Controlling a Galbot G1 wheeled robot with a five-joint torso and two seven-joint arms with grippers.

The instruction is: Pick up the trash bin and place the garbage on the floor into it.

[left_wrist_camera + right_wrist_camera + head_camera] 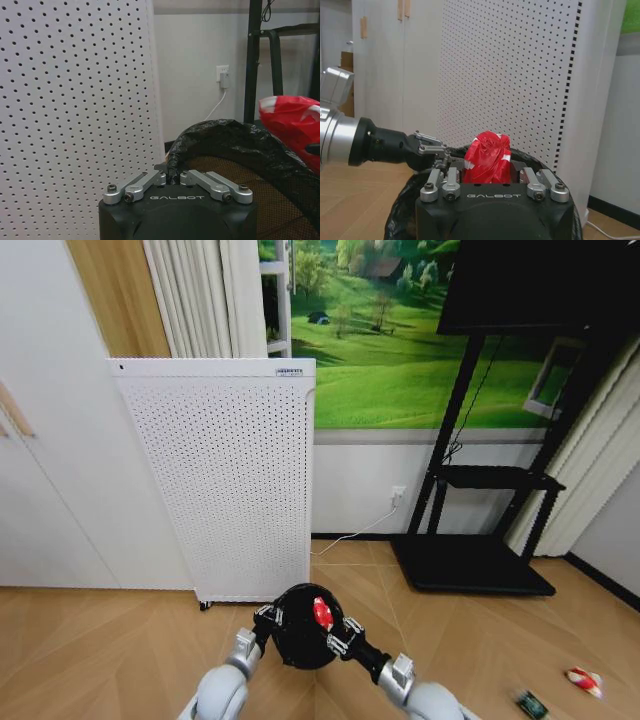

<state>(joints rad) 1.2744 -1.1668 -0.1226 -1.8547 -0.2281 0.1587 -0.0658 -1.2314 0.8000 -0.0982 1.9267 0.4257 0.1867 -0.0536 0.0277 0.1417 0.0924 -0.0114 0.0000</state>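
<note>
Presently grips the trash bin (300, 645) by its left rim with the left gripper (268, 618), fingers drawn together on the folded edge of the black liner (220, 137). Seen from the left wrist view as a tight pinch, with the two metal linkages nearly meeting over the plastic. Holds the bin off the wooden floor (100, 640), low and central at the near edge of the head view, mouth facing up and mesh wall showing brown beneath the liner.

Carries a crushed red-and-white piece (322, 613) in the right gripper (335, 632), fingers opening at its sides. Keeps that piece right above the open mouth of the bin, just inside the rim line on the right side, apart from the left gripper across the opening. Cannot tell whether the piece touches the liner.

Leaves a second red-and-white piece (583, 680) lying on the floor at the near right, well apart from the bin, with a dark green packet (531, 703) just beside it, nearer and slightly to the left.

Faces a white perforated appliance (230, 480) standing upright directly beyond the bin, with a black stand (480, 560) farther right and a wall socket (398, 495) with a white cable (350, 535) between them.
</note>
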